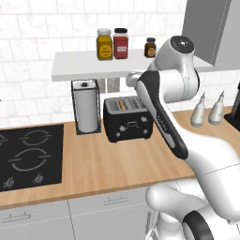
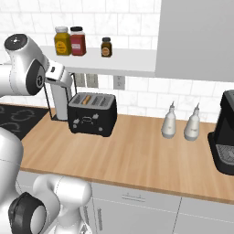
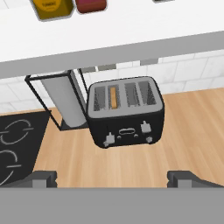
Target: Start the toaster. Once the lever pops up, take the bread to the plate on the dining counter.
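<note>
The black toaster stands on the wood worktop against the tiled wall, under a white shelf. The bread, a tan slice, sits down in the second slot from the left, and shows too in the right base view. My gripper hovers in front of and above the toaster, looking down at its top and front. Its jaws stand wide open with nothing between them. Both dark fingertips are well clear of the toaster. The plate and the dining counter are out of view.
A paper towel roll in a wire holder stands just left of the toaster, with the black cooktop further left. The white shelf with jars overhangs the toaster. Two white bottles and a black coffee machine stand to the right.
</note>
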